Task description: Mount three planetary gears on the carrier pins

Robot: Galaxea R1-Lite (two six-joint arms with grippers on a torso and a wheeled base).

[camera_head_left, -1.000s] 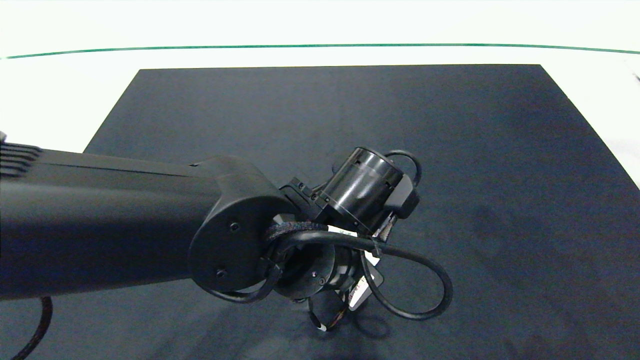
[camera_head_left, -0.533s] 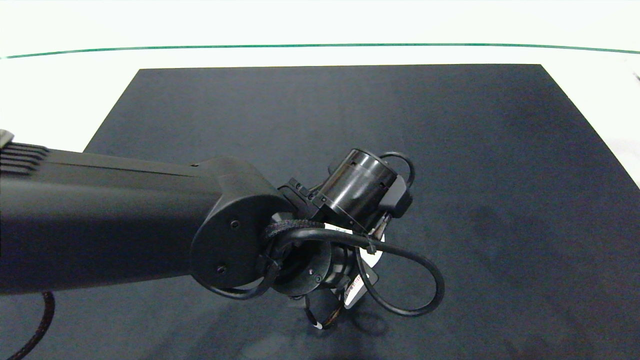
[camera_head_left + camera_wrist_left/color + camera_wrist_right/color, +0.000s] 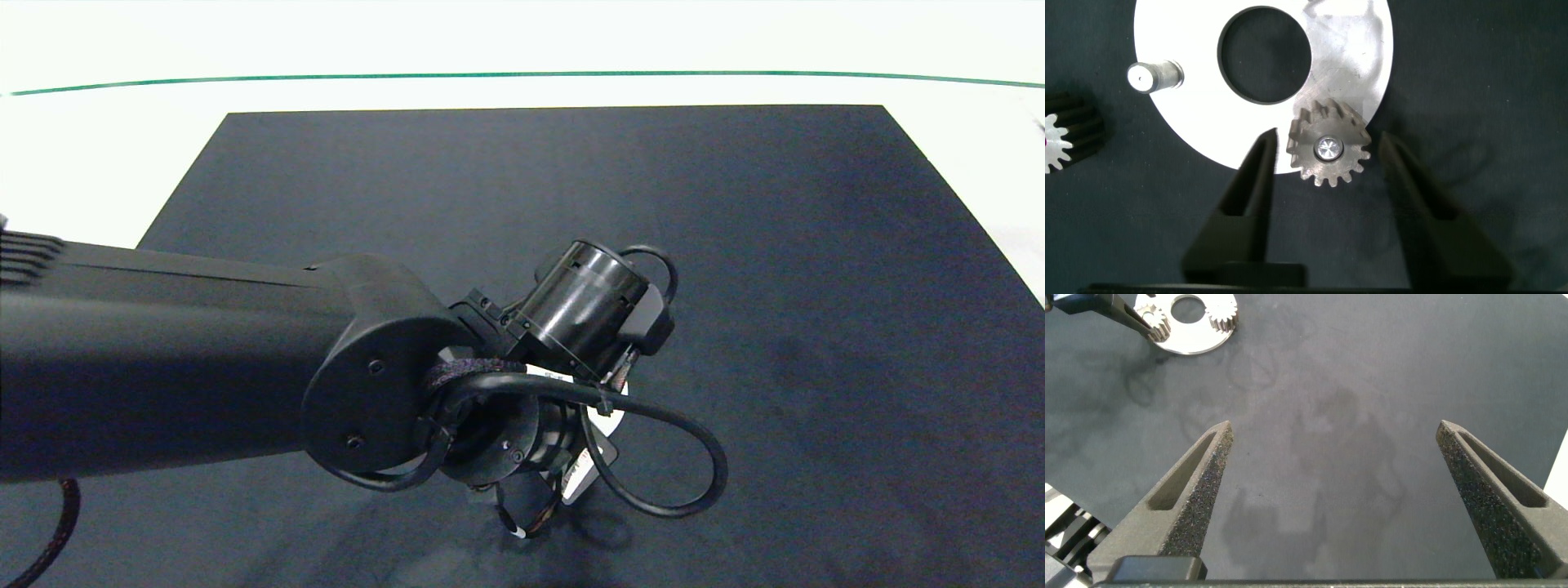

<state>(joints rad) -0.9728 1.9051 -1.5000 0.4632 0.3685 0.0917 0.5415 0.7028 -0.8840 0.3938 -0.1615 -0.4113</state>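
Note:
In the left wrist view a planetary gear [image 3: 1328,149] sits on a carrier pin at the rim of the white disc [image 3: 1200,122]. My left gripper [image 3: 1327,140] is open and straddles this gear, with a small gap on each side. A bare carrier pin [image 3: 1154,76] stands on the disc's other side. Another gear [image 3: 1060,140] lies on the dark mat beside the disc, partly cut off. The right wrist view shows the disc [image 3: 1192,331] far off with two gears [image 3: 1223,321] on it. My right gripper [image 3: 1335,429] hangs open over bare mat.
From above, the left arm [image 3: 204,359] and its wrist and cables [image 3: 653,457] cover the disc near the front middle of the dark mat [image 3: 735,245]. White table [image 3: 98,163] surrounds the mat. The right arm is outside the head view.
The left wrist has stayed in place over the disc in the head view. Nothing has visibly moved.

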